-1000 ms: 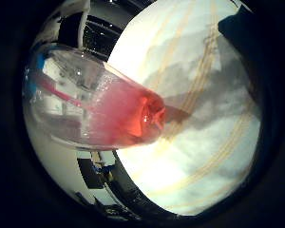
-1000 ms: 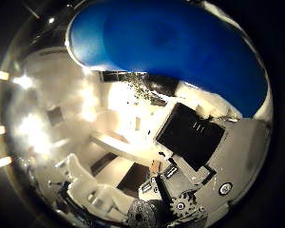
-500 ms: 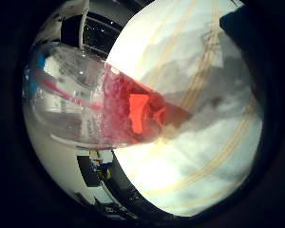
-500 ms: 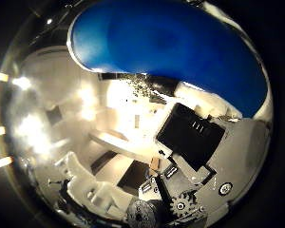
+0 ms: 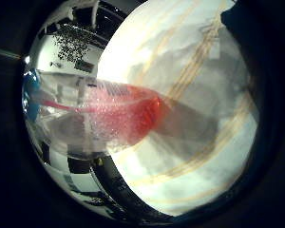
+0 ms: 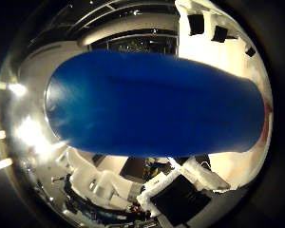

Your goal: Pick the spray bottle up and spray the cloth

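The spray bottle's clear body lies close across my palm, tilted, with red liquid pooled at its end over the cloth. Its blue spray head fills most of the thumb side view. The cloth is white with yellow stripes; it lies spread below, and the bottle's shadow falls on it. White and black fingers of my right hand show beside the blue head, curled round the bottle, which hangs clear of the cloth.
A dark rim runs along the cloth's near edge. Beyond it lies the room, with a speckled dark panel and ceiling lights. A dark shape covers the cloth's far corner.
The blue spray head now fills far more of the thumb side view. The bottle has tilted flatter over the cloth and the red liquid has spread along its side.
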{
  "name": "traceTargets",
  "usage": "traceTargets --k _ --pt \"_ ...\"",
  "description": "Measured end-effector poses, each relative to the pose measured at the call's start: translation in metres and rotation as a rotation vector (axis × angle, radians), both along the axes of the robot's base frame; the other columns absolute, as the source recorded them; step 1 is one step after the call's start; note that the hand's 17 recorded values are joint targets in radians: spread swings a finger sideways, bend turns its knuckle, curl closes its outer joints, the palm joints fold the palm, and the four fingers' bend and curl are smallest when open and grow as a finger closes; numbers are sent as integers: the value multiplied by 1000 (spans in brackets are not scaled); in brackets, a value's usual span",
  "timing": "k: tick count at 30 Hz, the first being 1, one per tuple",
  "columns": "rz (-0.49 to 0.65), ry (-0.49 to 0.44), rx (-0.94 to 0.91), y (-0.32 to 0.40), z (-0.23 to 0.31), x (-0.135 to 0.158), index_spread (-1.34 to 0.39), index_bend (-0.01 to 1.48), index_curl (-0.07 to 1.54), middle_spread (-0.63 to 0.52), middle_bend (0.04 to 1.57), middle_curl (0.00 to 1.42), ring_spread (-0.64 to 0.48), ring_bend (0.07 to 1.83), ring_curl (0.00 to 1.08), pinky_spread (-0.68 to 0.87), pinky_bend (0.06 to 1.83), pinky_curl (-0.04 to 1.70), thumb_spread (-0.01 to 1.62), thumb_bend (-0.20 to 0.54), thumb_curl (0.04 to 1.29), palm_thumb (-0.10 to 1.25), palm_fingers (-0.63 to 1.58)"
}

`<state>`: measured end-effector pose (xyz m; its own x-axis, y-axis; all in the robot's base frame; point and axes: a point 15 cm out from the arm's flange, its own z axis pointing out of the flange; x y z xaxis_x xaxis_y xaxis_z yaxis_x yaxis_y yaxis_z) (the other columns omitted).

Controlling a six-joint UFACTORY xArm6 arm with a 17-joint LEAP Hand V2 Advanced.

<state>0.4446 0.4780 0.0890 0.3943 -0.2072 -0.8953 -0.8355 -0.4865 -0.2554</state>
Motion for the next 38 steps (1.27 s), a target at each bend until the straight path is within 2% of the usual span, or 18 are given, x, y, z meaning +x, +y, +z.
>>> traceTargets --k 1,5,17,20,31,38 --pt "-2 -1 0 -1 0 1 -321 273 474 17 518 339 33 731 315 282 565 733 1051 -27 475 714 10" --pt "-2 -6 4 -2 5 3 -311 212 433 31 413 316 77 608 268 369 497 626 1046 -28 441 689 39" --pt "9 -79 27 -27 56 20 -287 157 337 47 291 318 134 446 234 389 415 452 1035 -25 384 667 86" --pt "10 -80 19 -41 65 16 -281 154 317 48 276 323 150 427 234 395 409 421 1034 -24 377 669 94" --pt "-40 -145 -13 -114 121 5 -273 160 293 63 242 335 158 375 243 386 399 357 1043 -24 365 662 129" --pt "-128 -178 -23 -203 166 -1 -273 160 297 58 217 337 161 364 247 391 384 328 1051 -24 365 665 169"
